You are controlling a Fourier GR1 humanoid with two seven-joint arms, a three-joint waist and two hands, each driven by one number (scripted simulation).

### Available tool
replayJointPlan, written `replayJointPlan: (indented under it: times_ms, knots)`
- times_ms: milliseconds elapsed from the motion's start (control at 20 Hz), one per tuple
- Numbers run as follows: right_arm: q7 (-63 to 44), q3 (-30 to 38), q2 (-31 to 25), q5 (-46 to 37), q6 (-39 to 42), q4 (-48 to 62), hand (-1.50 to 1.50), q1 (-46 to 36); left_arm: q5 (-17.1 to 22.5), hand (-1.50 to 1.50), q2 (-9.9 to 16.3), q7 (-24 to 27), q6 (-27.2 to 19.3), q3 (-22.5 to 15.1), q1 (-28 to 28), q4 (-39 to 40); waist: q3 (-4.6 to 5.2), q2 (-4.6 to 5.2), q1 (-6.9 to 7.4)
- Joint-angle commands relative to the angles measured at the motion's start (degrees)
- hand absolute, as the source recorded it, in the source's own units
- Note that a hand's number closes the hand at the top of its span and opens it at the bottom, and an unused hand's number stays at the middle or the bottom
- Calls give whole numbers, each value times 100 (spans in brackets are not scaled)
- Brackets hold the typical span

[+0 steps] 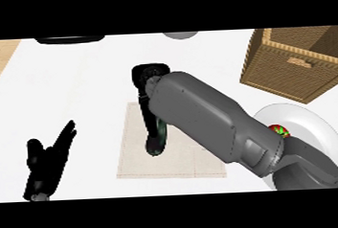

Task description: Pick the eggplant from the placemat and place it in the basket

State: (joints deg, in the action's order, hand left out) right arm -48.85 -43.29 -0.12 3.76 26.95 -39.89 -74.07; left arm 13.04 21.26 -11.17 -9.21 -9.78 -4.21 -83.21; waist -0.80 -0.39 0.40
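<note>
- Resting on the white counter well left of the placemat, left hand lies open, fingers straight and angled toward upper right, holding nothing.
- Placemat: pale beige, square-ish, lies flat near the counter's middle; its upper right part is hidden under the right forearm.
- Eggplant: dark, long, glossy with a greenish sheen low down; it is seen over the placemat's left half, its length running near to far, whether touching the mat or just clear cannot be told.
- Right hand: above the placemat's far edge, fingers extended down over the eggplant; the grey forearm crosses the mat diagonally from the lower right.
- Dark object, cut by the view's top, far beyond the placemat and to its left; a grey rounded object far beyond it.
- Plate: white, round, right of the placemat, partly under the forearm; a small red-and-green item sits on it.
- Basket: brown wicker, open top, beyond and right of the placemat, just above the plate.
</note>
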Motion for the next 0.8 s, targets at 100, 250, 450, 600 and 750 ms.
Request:
replayJointPlan:
  times_ms: [100, 250, 450, 600, 750]
  knots:
    - [-192, -188, 10, -277, -306, -509, -150, 483, 103, 0, -72, -319, 136, -8, -260, 234, 80, 26, -10]
    - [-150, -108, 10, -312, -316, -444, -150, 488, -96, 0, -230, -220, 56, -127, -194, 397, 82, 46, 15]
    - [183, -148, 11, -624, -434, -407, -150, 853, 36, 0, -77, -24, 344, 57, -409, 391, 82, 47, 0]
    - [257, -87, 11, -680, -356, -188, -150, 738, -76, 0, -249, -20, 196, -18, -459, 337, 82, 59, 59]
    - [39, -385, 12, -461, -500, -404, -150, 781, -57, 0, -296, -285, 222, 13, -42, 421, 84, 66, 113]
